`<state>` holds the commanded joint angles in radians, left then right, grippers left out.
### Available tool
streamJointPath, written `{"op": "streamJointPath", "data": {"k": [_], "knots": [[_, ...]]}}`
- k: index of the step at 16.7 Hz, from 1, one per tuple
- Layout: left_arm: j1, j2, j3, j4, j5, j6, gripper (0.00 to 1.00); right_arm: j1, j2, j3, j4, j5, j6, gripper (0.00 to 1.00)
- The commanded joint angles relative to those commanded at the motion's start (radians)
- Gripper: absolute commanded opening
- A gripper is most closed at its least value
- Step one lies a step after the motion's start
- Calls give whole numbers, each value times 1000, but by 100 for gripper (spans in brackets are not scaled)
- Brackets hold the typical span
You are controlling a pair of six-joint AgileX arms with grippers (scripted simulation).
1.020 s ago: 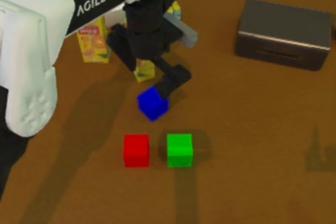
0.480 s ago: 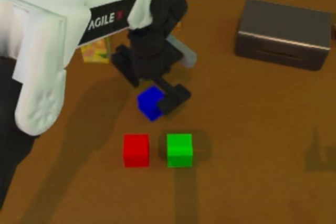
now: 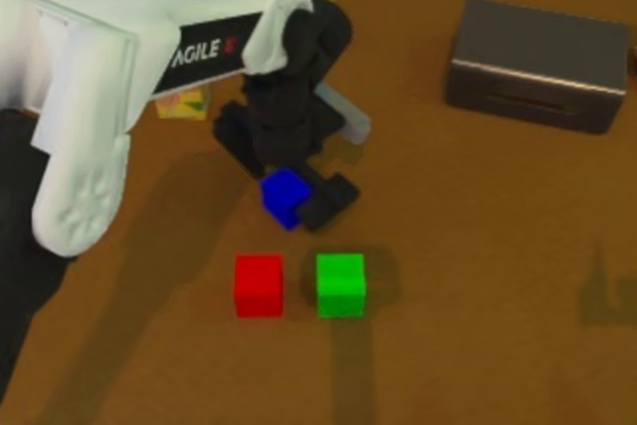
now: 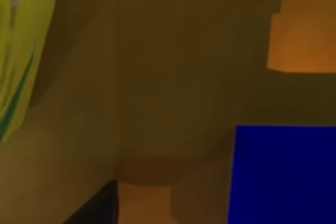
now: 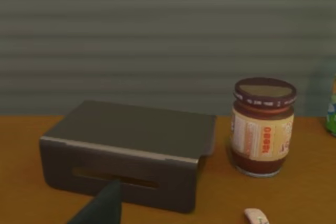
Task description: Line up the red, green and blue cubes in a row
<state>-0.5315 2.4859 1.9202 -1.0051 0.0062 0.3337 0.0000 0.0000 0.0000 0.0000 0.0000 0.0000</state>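
The brown bench (image 3: 478, 246) carries everything, and the left arm (image 3: 90, 97), white with a black wrist, reaches in from its left edge toward the middle. A dark grey box (image 3: 537, 62) sits near the back right corner; the right wrist view shows the same box with a brown-lidded jar (image 5: 264, 127) just beside it, and only a dark fingertip of the right gripper at the frame's lower edge, so I cannot tell how its claw stands. The left gripper (image 3: 289, 191) is down at the bench's middle, its claw open about a cube's width and straddling the blue cube (image 3: 284, 196): one black finger (image 3: 328, 201) lies against the cube's right side, the other is hidden under the wrist, and whether the claw actually grips the cube cannot be told. A yellow carton (image 3: 184, 104) peeks out from behind the arm near the back left. The red cube (image 3: 259, 285) and green cube (image 3: 340, 285) sit side by side toward the front edge, near each other but apart, squared to the bench edge. The blue cube stands behind the gap between them, turned at an angle.
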Motion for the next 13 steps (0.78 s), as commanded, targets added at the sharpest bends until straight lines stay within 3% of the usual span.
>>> {"op": "streamJointPath", "data": {"k": [12,13], "knots": [[0,0,0,0,0,0,2,0,0,0,0,0,0,100],[0,0,0,0,0,0,0,0,0,0,0,0,0,100]]}}
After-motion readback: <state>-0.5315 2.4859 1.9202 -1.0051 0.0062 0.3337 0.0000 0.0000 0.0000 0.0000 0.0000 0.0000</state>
